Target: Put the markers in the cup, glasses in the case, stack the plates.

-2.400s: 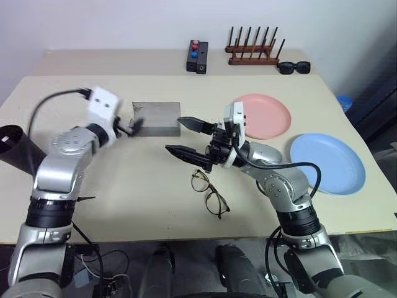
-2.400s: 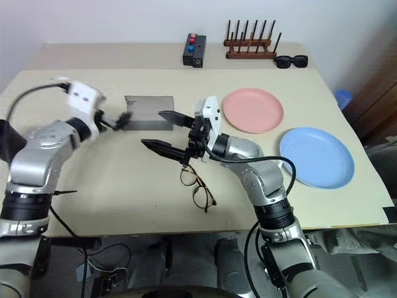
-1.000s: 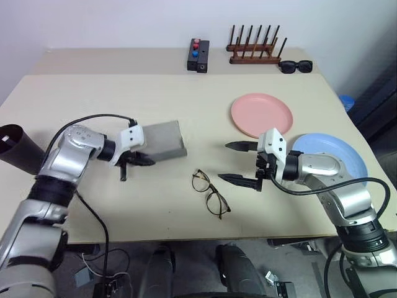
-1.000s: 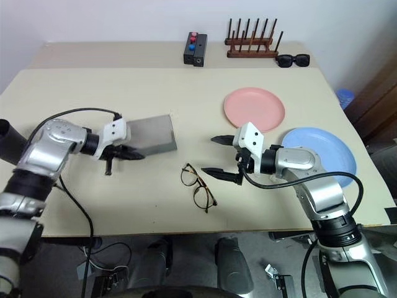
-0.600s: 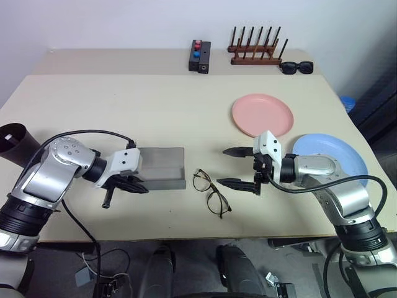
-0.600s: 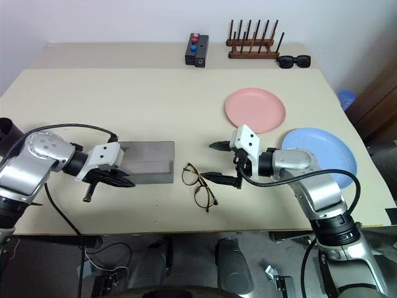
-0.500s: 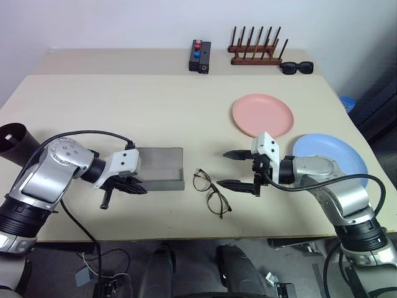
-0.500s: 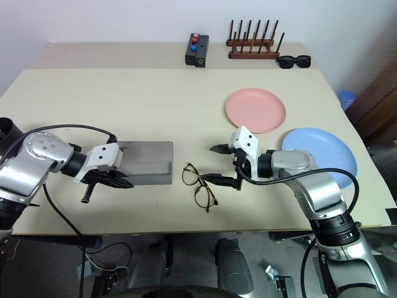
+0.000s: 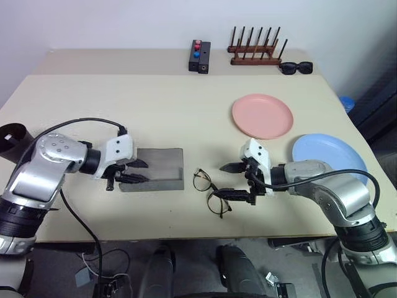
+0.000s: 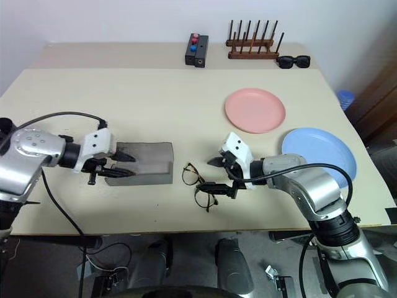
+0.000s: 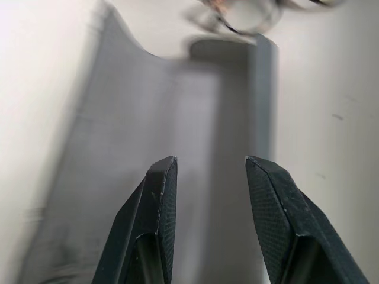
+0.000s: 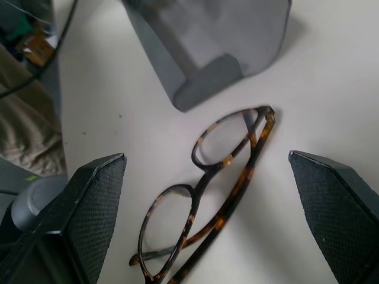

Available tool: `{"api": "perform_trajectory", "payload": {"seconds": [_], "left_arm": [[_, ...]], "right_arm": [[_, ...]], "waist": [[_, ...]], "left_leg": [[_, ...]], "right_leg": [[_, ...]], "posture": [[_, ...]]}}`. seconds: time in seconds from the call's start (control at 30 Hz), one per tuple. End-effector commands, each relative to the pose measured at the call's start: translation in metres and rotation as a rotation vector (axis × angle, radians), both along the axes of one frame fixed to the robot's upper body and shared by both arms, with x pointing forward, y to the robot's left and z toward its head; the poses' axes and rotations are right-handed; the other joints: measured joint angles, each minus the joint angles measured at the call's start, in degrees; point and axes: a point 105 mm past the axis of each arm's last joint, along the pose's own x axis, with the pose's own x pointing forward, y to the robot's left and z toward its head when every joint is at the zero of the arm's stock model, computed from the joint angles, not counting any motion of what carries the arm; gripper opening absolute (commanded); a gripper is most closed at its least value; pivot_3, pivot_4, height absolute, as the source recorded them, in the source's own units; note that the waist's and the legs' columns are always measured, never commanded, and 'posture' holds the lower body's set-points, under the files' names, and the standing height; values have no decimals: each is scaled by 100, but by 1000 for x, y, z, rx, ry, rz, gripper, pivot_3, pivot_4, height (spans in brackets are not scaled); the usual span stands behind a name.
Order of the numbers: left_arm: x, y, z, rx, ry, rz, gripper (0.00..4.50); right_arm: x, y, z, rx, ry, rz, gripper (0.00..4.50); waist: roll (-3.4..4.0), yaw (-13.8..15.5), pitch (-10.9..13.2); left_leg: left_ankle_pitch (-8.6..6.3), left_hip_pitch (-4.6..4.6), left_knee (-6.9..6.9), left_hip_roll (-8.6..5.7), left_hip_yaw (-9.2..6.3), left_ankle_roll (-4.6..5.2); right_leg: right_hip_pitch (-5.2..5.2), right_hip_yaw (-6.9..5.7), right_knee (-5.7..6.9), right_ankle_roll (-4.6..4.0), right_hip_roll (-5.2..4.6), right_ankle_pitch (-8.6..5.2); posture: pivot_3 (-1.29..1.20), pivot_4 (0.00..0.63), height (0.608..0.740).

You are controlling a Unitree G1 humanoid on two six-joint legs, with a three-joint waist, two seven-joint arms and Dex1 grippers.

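Hands spread over the glasses (image 12: 207,195) and the case (image 9: 158,169).
Right hand (image 9: 235,181) is seen released; left hand (image 9: 131,171) parted, nothing gripped; cup (image 9: 11,141) is cut off at far left.

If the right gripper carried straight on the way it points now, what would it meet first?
Most likely the glasses: the right gripper has its jaws wide open either side of them. The grey case lies just beyond.

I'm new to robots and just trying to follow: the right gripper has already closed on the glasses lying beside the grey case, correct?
Not quite. The right gripper is wide open, with the glasses lying untouched on the table between its fingers, as the right wrist view shows. They do lie beside the grey case.
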Motion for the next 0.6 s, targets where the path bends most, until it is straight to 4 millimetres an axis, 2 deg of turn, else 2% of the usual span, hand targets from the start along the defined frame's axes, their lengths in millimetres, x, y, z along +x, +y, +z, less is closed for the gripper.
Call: {"api": "perform_trajectory", "payload": {"seconds": [0.03, 0.33, 0.5, 0.6], "left_arm": [[-13, -1, 7, -26, -64, 19, 1802], [-61, -13, 0, -142, -37, 87, 1802], [-70, -13, -5, -166, -28, 147, 1802], [-68, -12, -6, -185, -28, 188, 1870]], "right_arm": [[1, 8, 4, -24, -17, -30, 4500], [6, 13, -3, -108, 2, -141, 4500], [4, 8, -9, -156, 9, -161, 4500], [7, 8, -10, -156, 12, -181, 3590]], "waist": [[1, -10, 0], [0, 34, -1], [1, 28, -1], [0, 18, -1]], "left_leg": [[-3, 0, 0, 1, 2, 6], [-6, -1, 11, 0, 4, 8], [-6, -1, 12, 0, 9, 8], [-6, -1, 14, 0, 10, 8]], "right_leg": [[-1, 2, 1, 0, 1, 0], [0, 2, 0, -2, -3, 0], [-2, 3, -2, -4, -7, 1], [-2, 4, -3, -5, -7, 2]], "posture": [[0, 150, 740], [0, 150, 740], [0, 150, 740], [0, 150, 740]]}}
